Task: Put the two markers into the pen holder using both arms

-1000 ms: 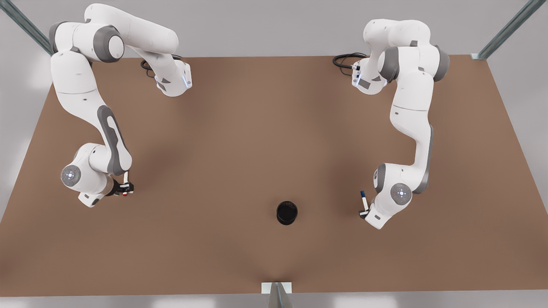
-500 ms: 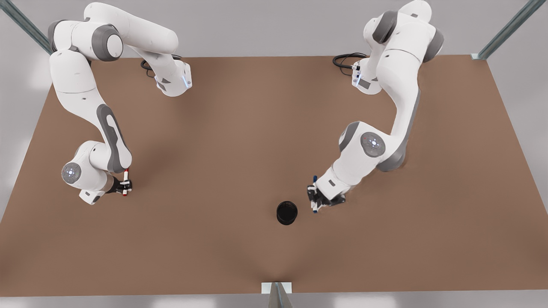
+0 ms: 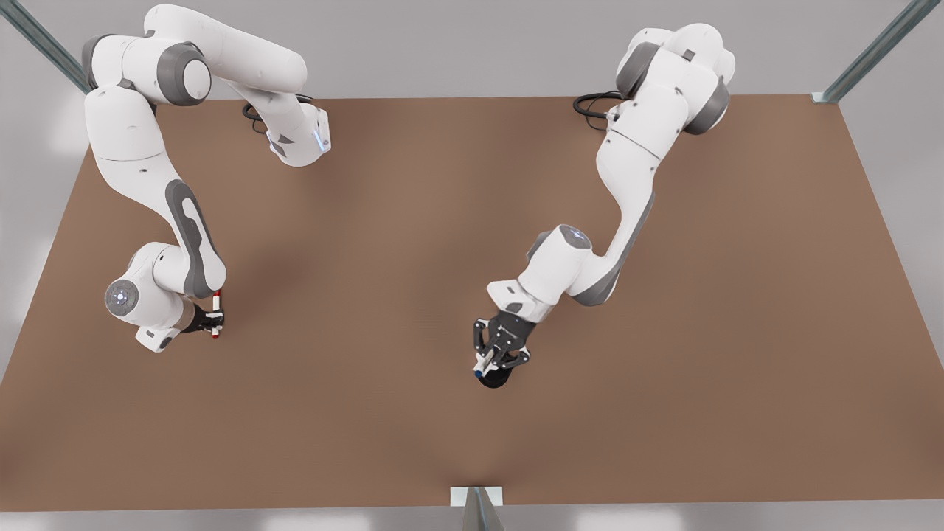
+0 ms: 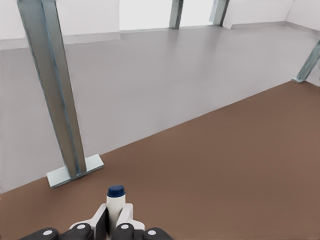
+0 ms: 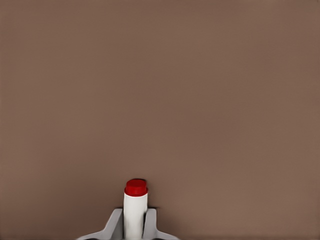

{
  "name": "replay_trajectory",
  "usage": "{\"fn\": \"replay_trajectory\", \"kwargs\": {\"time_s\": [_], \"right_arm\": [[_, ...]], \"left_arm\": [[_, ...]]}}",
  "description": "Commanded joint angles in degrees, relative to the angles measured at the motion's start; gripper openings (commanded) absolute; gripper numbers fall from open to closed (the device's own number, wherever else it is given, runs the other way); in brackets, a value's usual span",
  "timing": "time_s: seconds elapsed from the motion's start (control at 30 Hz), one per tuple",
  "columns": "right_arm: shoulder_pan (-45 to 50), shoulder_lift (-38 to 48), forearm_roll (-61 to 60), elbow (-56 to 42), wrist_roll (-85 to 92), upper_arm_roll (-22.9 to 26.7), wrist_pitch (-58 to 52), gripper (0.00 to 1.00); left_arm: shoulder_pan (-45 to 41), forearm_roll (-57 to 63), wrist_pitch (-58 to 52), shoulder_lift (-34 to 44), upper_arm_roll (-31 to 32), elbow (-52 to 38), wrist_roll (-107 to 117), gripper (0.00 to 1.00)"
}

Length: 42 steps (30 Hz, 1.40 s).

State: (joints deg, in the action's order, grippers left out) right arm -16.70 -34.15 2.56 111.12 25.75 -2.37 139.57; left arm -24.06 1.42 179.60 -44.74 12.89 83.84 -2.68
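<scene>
Only the blue-capped marker is held clear of the brown tabletop (image 3: 413, 221), which stands on a grey floor (image 4: 150, 85) with metal posts (image 4: 50, 85). Your left pincer (image 3: 490, 363), clamped on the blue-capped marker (image 4: 115, 205), hangs directly over the black pen holder (image 3: 500, 380) near the front view's middle. Your right pincer (image 3: 214, 319), at the front view's left, grips the red-capped marker (image 5: 135, 207). Consult the wrist views for each cap and finger closure.

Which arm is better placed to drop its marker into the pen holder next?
The left. The left gripper, shut on the blue-capped marker, hangs right above the pen holder. The right gripper holds the red-capped marker far off toward the front view's left.
</scene>
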Motion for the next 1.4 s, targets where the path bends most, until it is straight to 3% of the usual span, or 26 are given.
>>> {"fn": "replay_trajectory", "kwargs": {"time_s": [0.0, 0.4, 0.53, 0.57, 0.6, 0.63, 0.73, 0.8, 0.87, 0.93, 1.0, 1.03, 1.17, 1.2, 1.23, 1.3, 1.37], "right_arm": [[0.0, 0.1, 0.0, 0.0, 1.1, 0.0, 0.0, 0.32], [0.3, 1.5, 0.0, -0.6, 1.0, -0.5, -0.7, 0.28], [0.2, 3.5, -0.4, -4.5, 0.3, -2.2, -6.2, 0.26], [0.1, 4.7, -0.4, -4.8, 0.4, -3.0, -6.2, 0.26], [0.0, 5.9, -0.5, -4.8, 0.4, -3.4, -6.3, 0.26], [0.0, 7.4, -0.5, -4.8, 0.5, -4.1, -6.3, 0.25], [-0.3, 11.3, -1.5, -4.7, 0.4, -6.8, -8.1, 0.25], [-0.3, 12.6, -1.9, -5.7, 0.3, -9.3, -8.0, 0.25], [-0.2, 12.4, -4.8, -9.3, -0.1, -12.2, -8.0, 0.25], [1.0, 11.8, -9.8, -12.8, -0.5, -14.9, -7.2, 0.25], [4.2, 10.7, -11.4, -16.0, -0.5, -15.2, -4.5, 0.25], [5.8, 10.6, -14.9, -17.3, -0.4, -15.2, -4.4, 0.25], [12.3, 9.6, -21.3, -19.2, -1.0, -15.2, 2.3, 0.25], [14.4, 9.3, -21.2, -19.5, -3.7, -15.2, 4.3, 0.25], [16.5, 7.8, -21.2, -21.4, -5.4, -15.2, 6.8, 0.25], [20.3, 3.7, -21.0, -26.3, -5.4, -15.2, 11.2, 0.25], [25.0, -1.1, -20.8, -33.1, -5.4, -15.2, 15.6, 0.25]], "left_arm": [[0.2, 0.9, 7.7, 0.1, 0.0, 0.4, -16.7, 0.21], [0.2, 1.8, 13.8, -4.4, -0.1, 1.4, -16.6, 0.21], [0.2, 3.0, 17.9, -6.4, 0.0, 2.6, -16.3, 0.22], [0.1, 3.0, 18.6, -6.3, 0.0, 3.4, -16.0, 0.33], [0.1, 3.0, 18.9, -5.8, 0.1, 4.3, -15.0, 0.75], [0.2, 3.0, 19.0, -5.2, 0.6, 5.5, -14.7, 1.0], [2.8, 3.1, 19.1, -1.4, 2.0, 10.6, -14.7, 1.0], [16.8, 5.9, 7.4, 1.1, 15.0, 12.1, -14.7, 1.0], [26.8, 3.2, -18.6, 1.6, 23.2, 5.5, -13.5, 1.0], [27.9, -0.1, -49.1, 1.5, 22.2, -7.5, -7.7, 1.0], [29.0, 0.3, -70.7, 3.4, 19.6, -12.6, 1.2, 1.0], [28.7, 0.3, -79.7, 9.2, 14.2, -13.3, 2.8, 1.0], [28.9, 0.0, -90.8, 21.9, 5.4, -13.3, 8.4, 1.0], [23.5, -0.2, -90.9, 25.9, -2.8, -10.9, 8.6, 1.0], [21.3, -0.1, -90.6, 30.1, -5.8, -6.3, 8.5, 1.0], [19.0, -0.1, -91.1, 35.7, -6.8, -1.2, 14.0, 1.0], [18.5, -0.1, -91.4, 35.3, -6.8, -1.1, 16.0, 1.0]]}}
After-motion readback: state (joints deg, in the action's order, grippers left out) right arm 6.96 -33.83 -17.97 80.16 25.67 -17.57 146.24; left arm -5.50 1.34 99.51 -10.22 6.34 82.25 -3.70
